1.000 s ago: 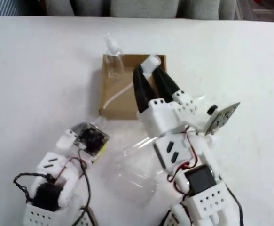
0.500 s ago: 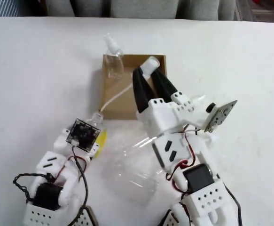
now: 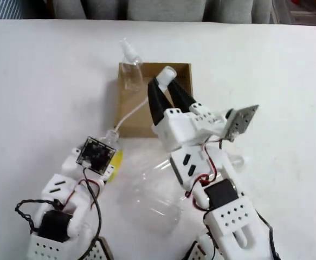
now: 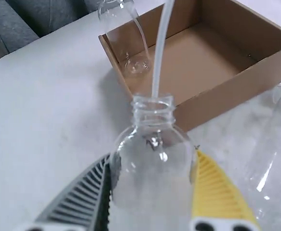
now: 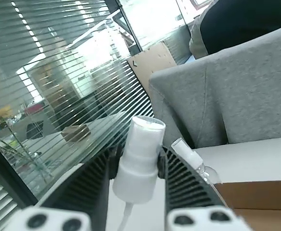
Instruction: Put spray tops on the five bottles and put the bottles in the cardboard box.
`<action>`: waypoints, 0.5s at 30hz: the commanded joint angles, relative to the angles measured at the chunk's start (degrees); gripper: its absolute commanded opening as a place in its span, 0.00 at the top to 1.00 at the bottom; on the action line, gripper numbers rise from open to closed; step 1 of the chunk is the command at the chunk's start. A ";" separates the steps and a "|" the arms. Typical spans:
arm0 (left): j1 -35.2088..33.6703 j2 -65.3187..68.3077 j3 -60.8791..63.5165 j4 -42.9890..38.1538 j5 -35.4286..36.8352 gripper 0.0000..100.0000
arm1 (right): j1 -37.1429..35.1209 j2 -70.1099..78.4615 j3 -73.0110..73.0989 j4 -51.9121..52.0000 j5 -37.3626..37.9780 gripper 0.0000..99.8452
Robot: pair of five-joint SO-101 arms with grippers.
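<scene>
Loose clear plastic bottles (image 3: 147, 190) lie beside our brown cardboard box (image 3: 139, 125). Our left claw (image 4: 153, 160) clamps an uncapped clear bottle (image 4: 152, 139); our right claw (image 5: 138, 154) pinches a white spray top (image 5: 140, 166), its tube (image 4: 158, 53) at that bottle's neck.

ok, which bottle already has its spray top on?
The bottle at the cardboard box's far-left corner, white top fitted. The held bottle, in the left gripper, has an open neck.

High view: wrist camera board (image 3: 97, 156) hides the left gripper (image 4: 152, 161) and most of the held bottle (image 3: 112, 135), neck pokes out; right arm (image 3: 201, 157) covers part of the cardboard box (image 3: 130, 116); loose clear bottles (image 3: 158, 189) between the arms, count unclear; spray top (image 5: 140, 159) tube runs off frame in both wrist views
</scene>
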 commanded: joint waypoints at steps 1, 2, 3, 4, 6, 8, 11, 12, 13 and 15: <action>-0.66 -0.75 -0.70 -1.76 0.53 0.96 | 0.22 0.40 -0.79 -1.54 -0.44 0.98; -0.66 -0.75 -0.70 -1.76 0.53 0.96 | -0.40 0.40 -0.79 -1.45 -0.44 0.98; -0.66 -0.75 -0.70 -1.76 0.53 0.96 | -0.92 0.40 -0.79 -1.36 -0.44 0.98; -0.66 -0.75 -0.70 -1.76 0.44 0.96 | -1.45 0.57 -0.79 -1.36 -0.44 0.98; -0.66 -0.75 -0.70 -1.76 0.35 0.96 | -2.51 0.84 -0.70 -1.27 -0.44 0.98; -0.66 -0.75 -0.70 -1.76 0.35 0.96 | -3.38 0.92 -0.53 -1.27 -0.44 0.98; -0.66 -0.75 -0.70 -1.76 0.35 0.96 | -4.00 0.92 -0.44 -1.19 -0.35 0.98; -0.66 -0.75 -0.70 -1.76 0.35 0.96 | -4.00 0.92 -0.44 -1.19 -0.35 0.98; -0.66 -0.75 -0.70 -1.76 0.35 0.96 | -4.09 0.92 -0.44 -1.19 -0.35 0.98; -0.75 -0.75 -0.70 -1.76 0.35 0.96 | -4.18 0.92 -0.44 -0.04 -0.35 0.98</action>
